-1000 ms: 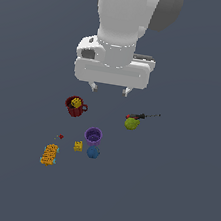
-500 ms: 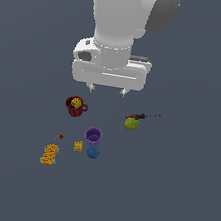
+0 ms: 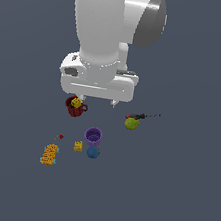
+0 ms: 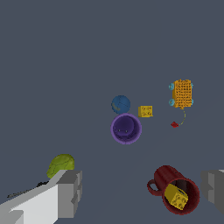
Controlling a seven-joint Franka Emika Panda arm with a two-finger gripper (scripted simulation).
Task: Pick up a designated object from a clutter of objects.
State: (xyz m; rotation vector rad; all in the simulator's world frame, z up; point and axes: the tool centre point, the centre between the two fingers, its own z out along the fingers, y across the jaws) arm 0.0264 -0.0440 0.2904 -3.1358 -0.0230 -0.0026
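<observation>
The designated object (image 3: 49, 154) is a dark red mug, lying left of centre in the exterior view; the wrist view shows the same designated object (image 4: 182, 93). The clutter of objects spreads around the purple cup (image 3: 93, 136) (image 4: 126, 128). My gripper (image 3: 97, 100) hangs open high above the floor, close to the dark red mug (image 3: 75, 106) (image 4: 176, 195), which holds a yellow lump. Both fingers (image 4: 70, 194) show wide apart with nothing between them.
A blue ball (image 3: 93, 153) and a small yellow cube (image 3: 78, 146) lie beside the purple cup. A green ball (image 3: 131, 124) touches a black-red tool (image 3: 144, 116) at the exterior view's right. A tiny red piece (image 3: 61, 136) sits near an orange-yellow gridded block with light blue edges.
The arm and gripper have shifted slightly toward the exterior view's left. The objects on the floor have not moved.
</observation>
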